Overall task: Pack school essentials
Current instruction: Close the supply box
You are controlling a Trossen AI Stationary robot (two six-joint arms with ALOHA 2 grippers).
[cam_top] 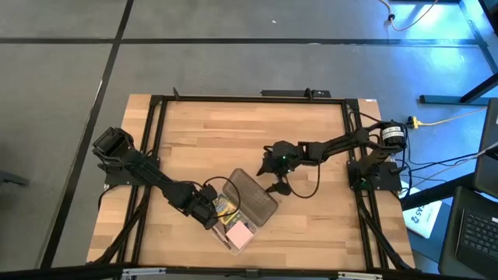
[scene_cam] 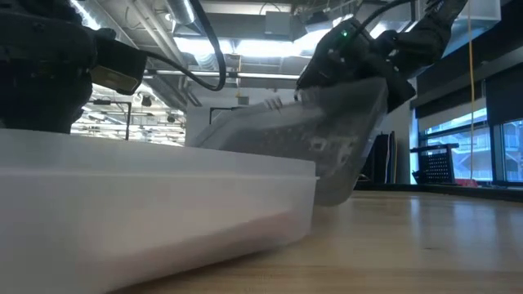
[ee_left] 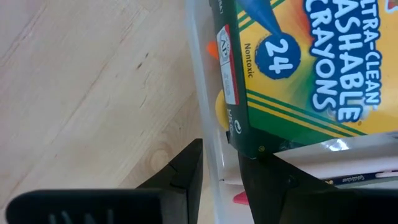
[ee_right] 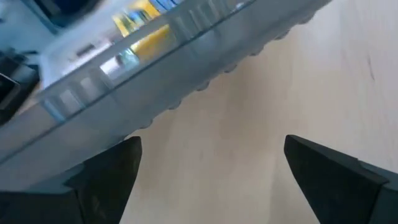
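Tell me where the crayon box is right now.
In the high view the crayon box lies inside the clear case near the table's front edge, beside the left gripper, with the pink pad next to it.

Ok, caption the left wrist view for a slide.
Left tool pinching the clear case wall beside a 24-count washable crayon box.

Overhead, table-level and 2 wrist views share case (cam_top: 247, 208).

crayon box (ee_left: 311, 68) reading "24", "Nontoxic", "ULTRA-CLEAN WASHABLE CRAYONS"
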